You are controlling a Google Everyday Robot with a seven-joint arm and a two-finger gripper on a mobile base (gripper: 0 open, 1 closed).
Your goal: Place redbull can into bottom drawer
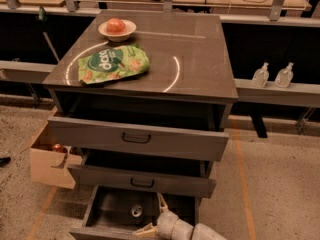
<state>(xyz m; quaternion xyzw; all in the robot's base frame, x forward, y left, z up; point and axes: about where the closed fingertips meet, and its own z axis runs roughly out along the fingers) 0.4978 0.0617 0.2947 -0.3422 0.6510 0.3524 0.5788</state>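
The redbull can point(136, 212) stands upright in the open bottom drawer point(107, 204); only its silver pull-tab top shows against the dark interior. My gripper point(148, 215) is at the drawer's front right, just right of the can. It is open, with one finger pointing up and back and the other lying along the drawer's front edge. The can sits near the gap between the fingers and looks free of them.
The middle drawer point(142, 180) and top drawer point(137, 138) are both pulled out above the bottom one. On the cabinet top lie a green chip bag point(114, 63) and a bowl point(117, 29) holding an apple. A cardboard box point(50, 159) stands to the cabinet's left.
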